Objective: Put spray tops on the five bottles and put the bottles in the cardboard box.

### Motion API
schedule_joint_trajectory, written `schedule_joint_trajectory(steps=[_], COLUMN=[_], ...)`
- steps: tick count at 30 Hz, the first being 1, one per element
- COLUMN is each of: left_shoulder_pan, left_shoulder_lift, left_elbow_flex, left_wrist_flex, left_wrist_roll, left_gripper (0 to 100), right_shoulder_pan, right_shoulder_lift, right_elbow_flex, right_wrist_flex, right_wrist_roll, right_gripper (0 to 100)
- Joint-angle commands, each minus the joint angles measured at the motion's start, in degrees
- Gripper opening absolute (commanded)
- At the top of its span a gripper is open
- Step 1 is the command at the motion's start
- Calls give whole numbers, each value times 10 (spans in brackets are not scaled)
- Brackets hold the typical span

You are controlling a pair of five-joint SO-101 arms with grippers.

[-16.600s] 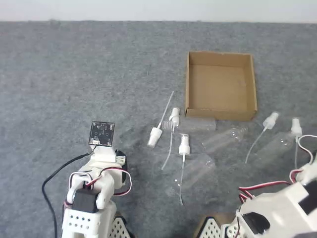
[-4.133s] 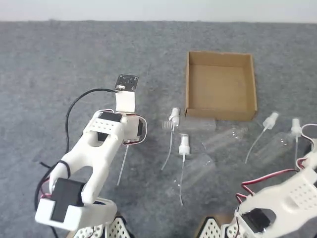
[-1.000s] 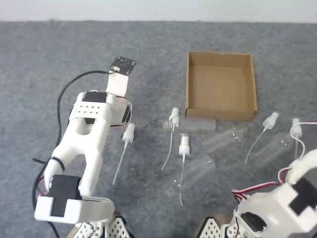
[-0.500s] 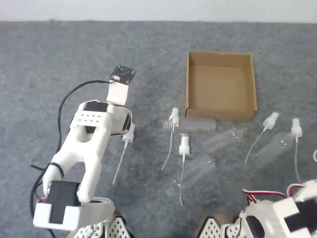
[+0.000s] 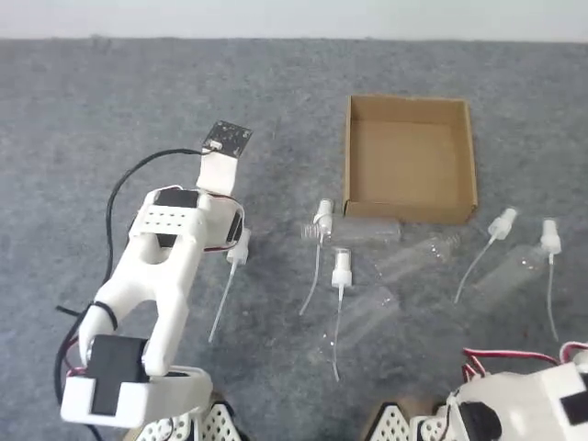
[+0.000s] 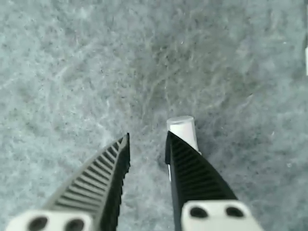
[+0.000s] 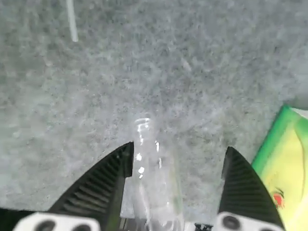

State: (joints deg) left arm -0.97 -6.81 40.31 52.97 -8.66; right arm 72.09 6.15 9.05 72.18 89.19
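Grey carpet [image 5: 138, 101] bears a white spray top [image 6: 182, 129] just beside the left gripper [image 6: 147, 139], jaws narrowly parted and empty, while the right gripper [image 7: 179, 150] gapes wide around an ungripped clear bottle [image 7: 149, 178]; capping seemingly unstarted, both next need firm grasps, well apart from the cardboard box [image 5: 409, 161].

You've got brown cardboard box [image 5: 409, 212], top open, at far side. Four clear bottles [image 5: 418, 255] lie flat, uncapped, just before it. Five white spray tops [image 5: 342, 266] lie loose among them, one [image 5: 239, 248] well apart to left. Fifth bottle [image 7: 147, 163] sits between spread fingers of right gripper [image 7: 179, 149].
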Motion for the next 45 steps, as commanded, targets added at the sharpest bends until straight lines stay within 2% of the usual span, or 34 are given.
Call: schedule_joint_trajectory(steps=[1, 5, 8, 14, 17, 22, 26, 30, 34, 45], left_shoulder_pan=[2, 2, 2, 0, -3, -4, -4, -4, -4, -4], left_shoulder_lift=[-32, -32, -32, -32, -32, -38, -38, -36, -33, -32], left_elbow_flex=[-1, -1, -2, -2, 0, 26, 29, 30, 30, 37], left_wrist_flex=[-12, -13, -14, -14, -26, -69, -82, -82, -82, -83], left_wrist_roll=[4, 4, 7, 9, 9, 26, 28, 28, 28, 28], left_gripper=[108, 108, 108, 108, 108, 108, 108, 108, 108, 110], right_shoulder_pan=[7, -3, -52, -215, -282, -356, -388, -429, -468, -468], right_shoulder_lift=[5, 5, -7, -94, -149, -262, -386, -534, -682, -1025], right_elbow_flex=[-5, -2, -5, -1, 2, 77, 215, 376, 499, 683], right_wrist_flex=[-16, -15, -6, -4, 0, 1, -62, -131, -138, -30], right_wrist_roll=[16, -12, -106, -331, -425, -499, -559, -585, -588, -583], right_gripper=[243, 243, 212, 32, 12, 9, 9, 10, 12, 13])
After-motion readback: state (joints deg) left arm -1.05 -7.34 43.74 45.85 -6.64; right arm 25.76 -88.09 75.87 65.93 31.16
